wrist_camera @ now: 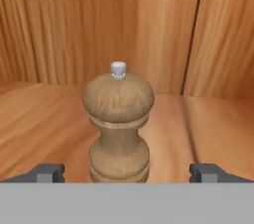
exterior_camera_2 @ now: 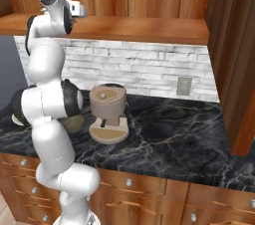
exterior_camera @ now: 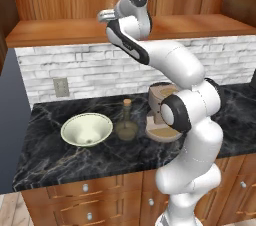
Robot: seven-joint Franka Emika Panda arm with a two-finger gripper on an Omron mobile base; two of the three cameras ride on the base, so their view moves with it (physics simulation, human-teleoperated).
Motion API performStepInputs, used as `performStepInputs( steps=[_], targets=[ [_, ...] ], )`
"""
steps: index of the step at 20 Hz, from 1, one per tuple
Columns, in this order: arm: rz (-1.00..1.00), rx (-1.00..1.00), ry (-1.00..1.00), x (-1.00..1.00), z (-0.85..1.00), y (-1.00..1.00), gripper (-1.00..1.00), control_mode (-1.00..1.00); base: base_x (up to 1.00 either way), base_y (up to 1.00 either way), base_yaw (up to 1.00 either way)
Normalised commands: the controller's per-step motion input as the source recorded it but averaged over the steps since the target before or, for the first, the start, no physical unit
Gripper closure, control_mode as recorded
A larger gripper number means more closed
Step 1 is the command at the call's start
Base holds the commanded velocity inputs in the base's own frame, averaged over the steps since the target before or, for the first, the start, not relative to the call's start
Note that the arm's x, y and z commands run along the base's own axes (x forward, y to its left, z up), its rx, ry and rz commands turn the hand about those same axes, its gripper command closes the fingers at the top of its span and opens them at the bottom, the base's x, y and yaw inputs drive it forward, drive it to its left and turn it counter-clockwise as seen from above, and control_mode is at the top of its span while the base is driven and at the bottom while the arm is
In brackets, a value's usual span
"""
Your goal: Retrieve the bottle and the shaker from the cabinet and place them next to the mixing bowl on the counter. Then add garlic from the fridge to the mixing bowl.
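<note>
— How is your hand set right now?

— My gripper (wrist_camera: pixel 127 172) is spread as wide as it goes, one fingertip (wrist_camera: pixel 48 172) far to one side and the other far to the other, and nothing is between them gripped. They touch nothing that I can see.

— And the shaker?

— The shaker (wrist_camera: pixel 119 124) stands upright straight ahead of my hand, centred in the gap between the fingertips, on the wooden cabinet shelf (wrist_camera: pixel 44 119). It is a turned wooden mill: a rounded head, a narrow waist, a wider foot, and a small pale knob on top. How near its foot is to my fingertips I cannot judge well; the lower edge of it is cut off from my view.

— The rest?

— Below my raised hand, on the dark counter (exterior_camera: pixel 45 155), the bottle (exterior_camera: pixel 126 122) stands just beside the mixing bowl (exterior_camera: pixel 86 129), with a coffee machine (exterior_camera_2: pixel 109 112) on the bottle's other side.
</note>
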Motion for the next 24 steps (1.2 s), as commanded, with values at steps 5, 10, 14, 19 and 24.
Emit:
performStepInputs(
  steps=[5, 10, 14, 19, 24],
  targets=[
    [0.0, 0.0, 0.0, 0.41, 0.0, 0.08, -1.0, -1.0, 0.0, 0.0, 0.0],
    [0.0, 0.0, 0.0, 0.18, 0.0, 0.1, 1.0, -1.0, 0.0, 0.0, 0.0],
    [0.0, 0.0, 0.0, 0.03, 0.0, 0.02, 1.0, -1.0, 0.0, 0.0, 0.0],
    [0.0, 0.0, -0.22, -0.34, 0.0, 0.0, 1.0, -1.0, 0.0, 0.0, 0.0],
    [-0.05, 0.0, -0.27, -0.65, -0.06, -0.12, 1.0, -1.0, 0.0, 0.0, 0.0]
  ],
)
